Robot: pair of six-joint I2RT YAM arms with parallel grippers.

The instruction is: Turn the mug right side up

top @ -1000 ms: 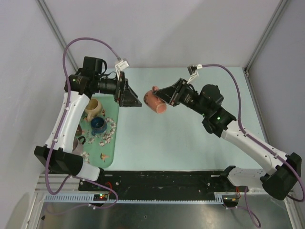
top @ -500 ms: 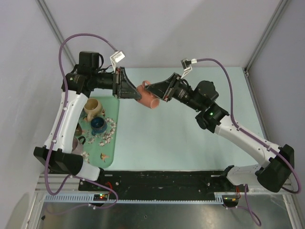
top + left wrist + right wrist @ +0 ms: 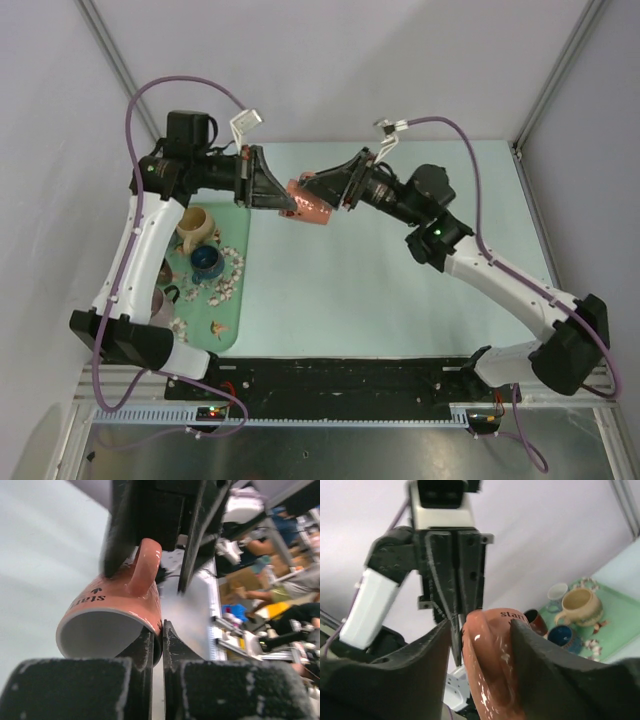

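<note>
**Mug held on its side in mid-air between both arms**

Mug (image 3: 112,607) under inspection was the salmon-pink glazed one with dark lettering. It was off the worktop (image 3: 400,300), in the air above the far edge and left of centre, just right of the green tray (image 3: 228,320). It lay on its side, with the mouth facing the left arm and the handle (image 3: 144,565) pointing up in the left wrist view.

The right end effector (image 3: 482,625) was opening to release the mug, one finger on each side. The left end effector (image 3: 158,642) had its fingers nearly together, pinching the rim wall at the mouth.

Handling assessment: the mug looked to be rigid ceramic of moderate weight. The glossy glaze was likely slippery, and a fall from that height would probably chip or break it. A thin rim pinch could pivot under load. The rim pinch was the only firm hold, and one grip should not let go before the other is confirmed.

A tan mug (image 3: 196,224) and a blue mug (image 3: 208,262) stood on the tray and were not involved.
</note>
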